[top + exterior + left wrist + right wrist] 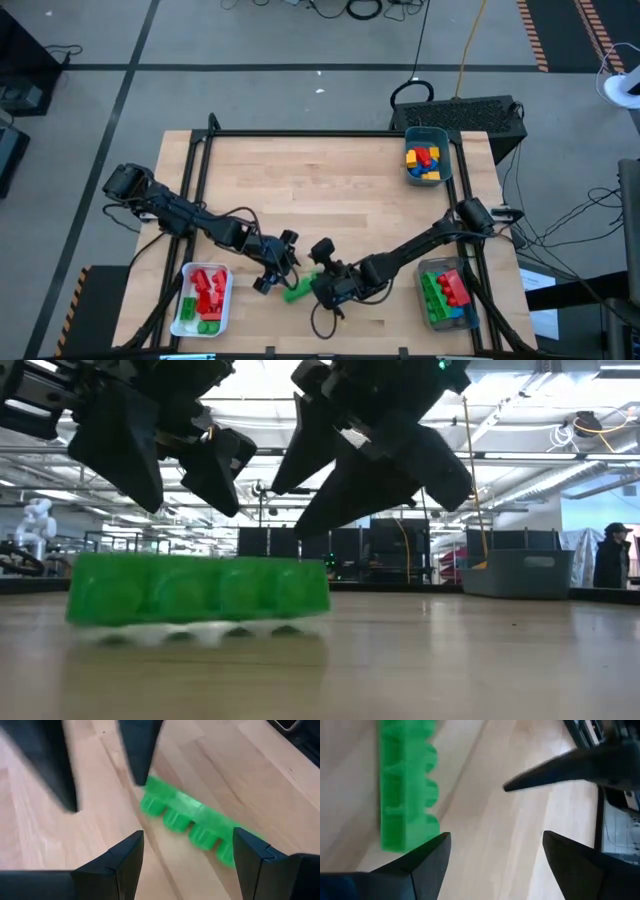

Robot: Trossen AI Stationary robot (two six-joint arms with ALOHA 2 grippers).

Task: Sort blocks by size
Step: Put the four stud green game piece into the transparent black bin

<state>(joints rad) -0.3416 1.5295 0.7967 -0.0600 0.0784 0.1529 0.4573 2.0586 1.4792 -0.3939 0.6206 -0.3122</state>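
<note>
- One green bar (297,291) lies loose on the table (330,190), at its near edge between the two arms; the low view shows it on its back, studs to the wood, nothing holding it.
- The rest of the blocks are already in bins: red and green ones in the white bin (184,300) near left, a mixed lot in the clear bin (472,300) near right, yellow, blue and red ones in the teal bin (443,140) far right.
- The right gripper (322,262) hangs just above the bar's right end with its fingers spread wide and nothing between them; in its wrist view the bar sits off to one side of the gap.
- The left gripper (282,262) hovers just left of the bar, fingers apart and empty; in its wrist view the bar runs aslant past one finger (260,862).
- Both claws crowd the same bar, so I judge only one should take it while the other backs off, or the fingers may clash.
- A good pick would centre the claw over the bar's middle, turn the wrist so the fingers close across its narrow width, and come down straight.
- Closing along the length, or on one end, would likely tip or spin it on its studs.
- A long piece probably belongs with the other long ones; which bin that is I cannot tell for sure.
</note>
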